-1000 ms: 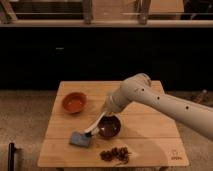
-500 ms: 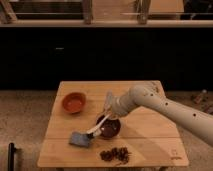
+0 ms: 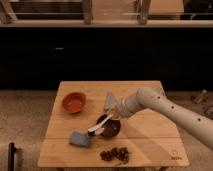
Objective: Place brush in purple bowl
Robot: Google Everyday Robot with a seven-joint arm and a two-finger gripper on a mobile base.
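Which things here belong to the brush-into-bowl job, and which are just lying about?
Job: brush; purple bowl; gripper, over the bowl's far rim at the brush's upper end.
Lying about: orange bowl; blue-grey sponge; grey wedge; dark reddish cluster.

A robot test room, seemingly: wooden table on speckled floor before dark cabinets, claw above purple bowl.

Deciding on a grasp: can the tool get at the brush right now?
It already holds it: the tool hovers by the purple bowl with the upper end of the brush in its grip; the grey wedge sits behind it, off the path.
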